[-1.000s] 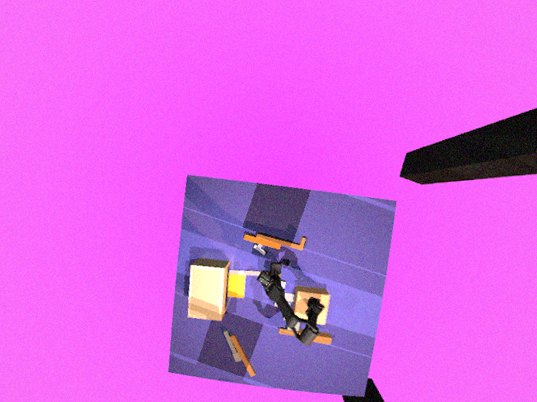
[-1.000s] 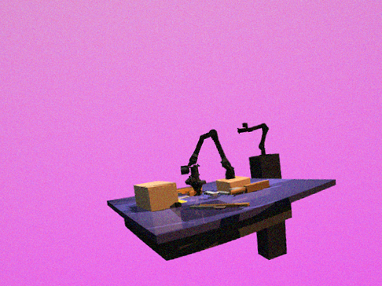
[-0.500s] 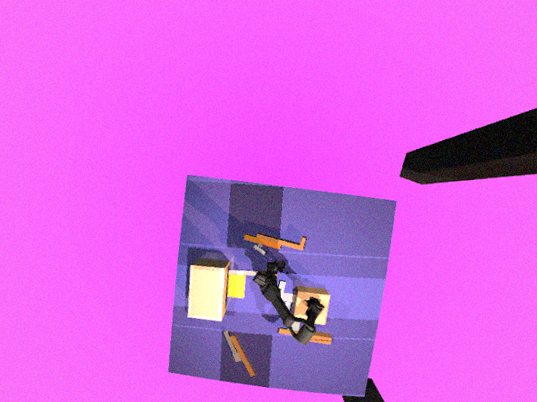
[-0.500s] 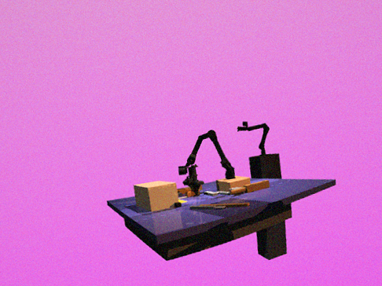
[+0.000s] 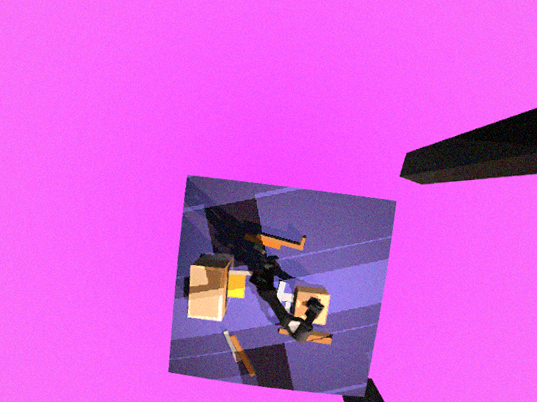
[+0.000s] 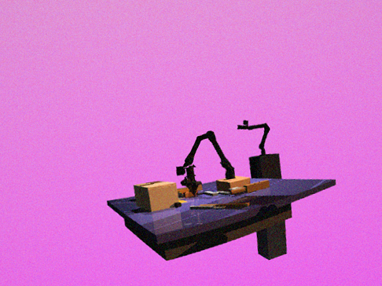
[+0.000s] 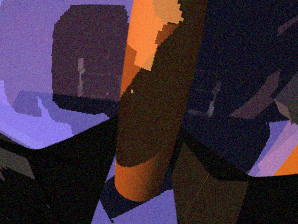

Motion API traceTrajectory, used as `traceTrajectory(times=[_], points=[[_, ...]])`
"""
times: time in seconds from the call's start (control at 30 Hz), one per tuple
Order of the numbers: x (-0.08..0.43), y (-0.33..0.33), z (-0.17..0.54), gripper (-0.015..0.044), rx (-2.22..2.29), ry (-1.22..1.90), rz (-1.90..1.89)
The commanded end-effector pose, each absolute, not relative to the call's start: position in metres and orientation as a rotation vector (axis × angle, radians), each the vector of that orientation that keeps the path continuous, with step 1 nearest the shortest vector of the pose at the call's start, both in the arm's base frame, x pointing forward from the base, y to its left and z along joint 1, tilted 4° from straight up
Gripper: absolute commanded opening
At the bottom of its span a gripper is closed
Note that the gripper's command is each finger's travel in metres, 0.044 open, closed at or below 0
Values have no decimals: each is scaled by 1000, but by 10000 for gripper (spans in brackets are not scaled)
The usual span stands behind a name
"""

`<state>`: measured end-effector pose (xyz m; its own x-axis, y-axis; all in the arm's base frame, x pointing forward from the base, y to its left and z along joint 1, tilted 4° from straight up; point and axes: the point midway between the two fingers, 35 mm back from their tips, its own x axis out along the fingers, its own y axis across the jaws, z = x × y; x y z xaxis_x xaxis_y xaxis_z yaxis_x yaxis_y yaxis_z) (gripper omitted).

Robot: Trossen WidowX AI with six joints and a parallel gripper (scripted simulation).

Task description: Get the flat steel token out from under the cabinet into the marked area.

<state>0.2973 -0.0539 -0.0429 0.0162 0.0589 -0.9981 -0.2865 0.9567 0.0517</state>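
The tan cabinet point(image 5: 206, 293) point(image 6: 157, 197) stands at the table's left side. The yellow marked area point(image 5: 237, 286) point(image 6: 182, 201) lies in front of it. My gripper point(image 5: 263, 274) point(image 6: 193, 193) point(image 7: 146, 127) is low over the table, in front of the marked area, and shut on an orange round rod point(image 7: 137, 185). The rod stands between both fingers in the wrist view. A pale thin bar point(image 5: 241, 272) runs along the marked area's edge toward my gripper; whether it belongs to the rod cannot be told. The steel token is not visible; the space under the cabinet is hidden.
An orange and black angled piece point(image 5: 290, 242) point(image 6: 186, 192) lies beyond the gripper. A pale and orange bar pair point(image 5: 243, 355) point(image 6: 228, 204) lies nearer the front. White pieces point(image 5: 284, 293) and an orange bar point(image 5: 320, 337) lie by the arm's tan base block point(image 5: 323, 315) point(image 6: 232, 183).
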Motion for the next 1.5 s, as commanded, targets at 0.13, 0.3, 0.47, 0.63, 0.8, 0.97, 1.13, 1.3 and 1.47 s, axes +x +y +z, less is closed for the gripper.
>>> traceTrajectory(times=[0.13,0.3,0.47,0.63,0.8,0.97,1.13,1.3,1.47], points=[[308,-51,-42,0,-183,1531,267],[314,-49,-42,0,-183,1530,267],[320,-48,-41,0,-183,1530,267],[325,-46,-41,0,-182,1529,267],[331,-44,-41,0,-182,1529,267],[336,-43,-41,0,-182,1528,267],[342,-41,-40,0,-182,1528,267],[347,-39,-40,0,-182,1528,267],[352,-38,-40,0,-182,1527,267]])
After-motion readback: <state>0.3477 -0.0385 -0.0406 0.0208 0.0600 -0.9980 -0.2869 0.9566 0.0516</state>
